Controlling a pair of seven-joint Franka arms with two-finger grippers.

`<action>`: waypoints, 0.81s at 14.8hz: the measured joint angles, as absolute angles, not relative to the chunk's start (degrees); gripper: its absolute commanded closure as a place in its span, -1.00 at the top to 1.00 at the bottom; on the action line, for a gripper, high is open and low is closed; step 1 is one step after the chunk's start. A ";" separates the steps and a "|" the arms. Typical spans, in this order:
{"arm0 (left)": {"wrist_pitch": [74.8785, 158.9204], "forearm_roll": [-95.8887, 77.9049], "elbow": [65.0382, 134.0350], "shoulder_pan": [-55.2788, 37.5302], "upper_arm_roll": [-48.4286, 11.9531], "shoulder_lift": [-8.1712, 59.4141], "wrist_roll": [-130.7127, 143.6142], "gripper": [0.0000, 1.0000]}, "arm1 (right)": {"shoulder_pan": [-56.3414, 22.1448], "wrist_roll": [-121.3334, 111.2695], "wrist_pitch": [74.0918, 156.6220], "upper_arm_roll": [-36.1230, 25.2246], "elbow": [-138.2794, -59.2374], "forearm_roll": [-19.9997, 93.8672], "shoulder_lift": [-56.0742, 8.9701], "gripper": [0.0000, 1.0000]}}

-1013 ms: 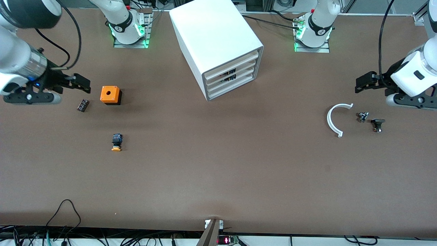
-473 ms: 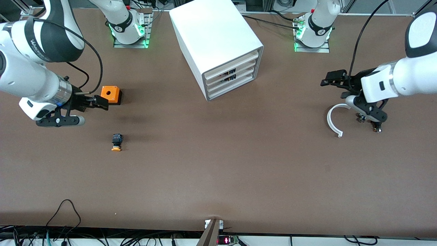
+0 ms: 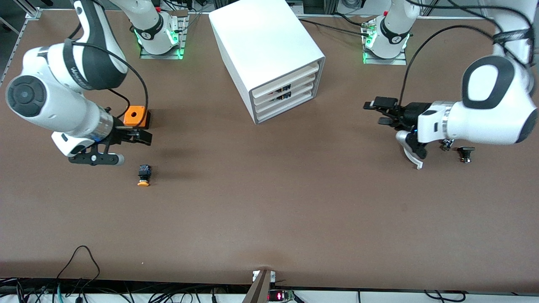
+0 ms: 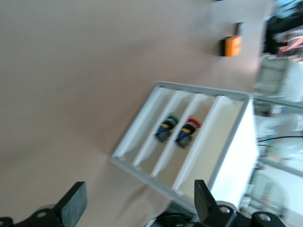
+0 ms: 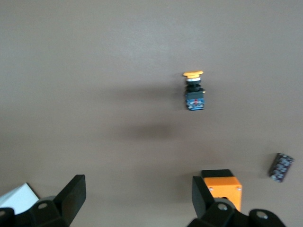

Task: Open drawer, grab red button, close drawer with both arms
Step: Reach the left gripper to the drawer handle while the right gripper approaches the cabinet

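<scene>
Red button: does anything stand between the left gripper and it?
Yes. The red button sits inside the cabinet in a drawer not yet pulled out. The left gripper, open, hangs over bare table short of the cabinet front.

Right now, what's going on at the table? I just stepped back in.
Nothing is grasped yet. The left gripper is open, over the table toward the left arm's end, facing the cabinet. The drawer is shut, with the button, red-capped, inside it. The right gripper is open, over the table by the orange box and the yellow-capped button.
</scene>
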State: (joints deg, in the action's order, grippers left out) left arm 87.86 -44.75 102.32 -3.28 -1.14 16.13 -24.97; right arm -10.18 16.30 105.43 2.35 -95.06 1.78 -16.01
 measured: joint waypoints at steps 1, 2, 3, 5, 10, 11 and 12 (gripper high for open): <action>88.82 -47.57 104.33 -3.48 -1.18 17.36 -26.49 1.00 | -11.03 18.45 106.02 2.37 -95.05 1.78 -16.59 0.99; 89.30 -49.51 105.69 -3.67 -1.33 18.67 -28.59 1.00 | -11.82 20.67 106.59 2.38 -95.06 1.79 -17.11 0.99; 89.38 -50.81 106.58 -3.80 -1.89 19.89 -30.76 1.00 | -12.49 22.89 107.04 2.38 -95.06 1.95 -17.62 0.99; 89.41 -54.64 108.94 -4.09 -3.47 21.80 -35.54 1.00 | -13.36 26.40 107.39 2.39 -95.04 3.33 -18.49 0.99; 90.90 -67.97 120.28 -4.82 -6.82 23.57 -52.12 0.94 | -15.74 33.72 107.66 2.45 -93.71 5.39 -20.99 0.99; 91.29 -69.53 121.91 -4.83 -7.47 23.77 -54.35 0.84 | -16.68 35.64 107.72 2.47 -93.14 5.40 -21.53 0.99; 91.46 -70.70 123.18 -4.83 -8.08 23.90 -55.88 0.73 | -17.61 37.42 107.76 2.48 -92.60 5.40 -22.02 0.99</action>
State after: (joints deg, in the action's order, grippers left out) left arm 91.46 -70.70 123.18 -4.83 -8.08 23.90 -55.88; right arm -17.61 37.42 107.76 2.48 -92.60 5.40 -22.02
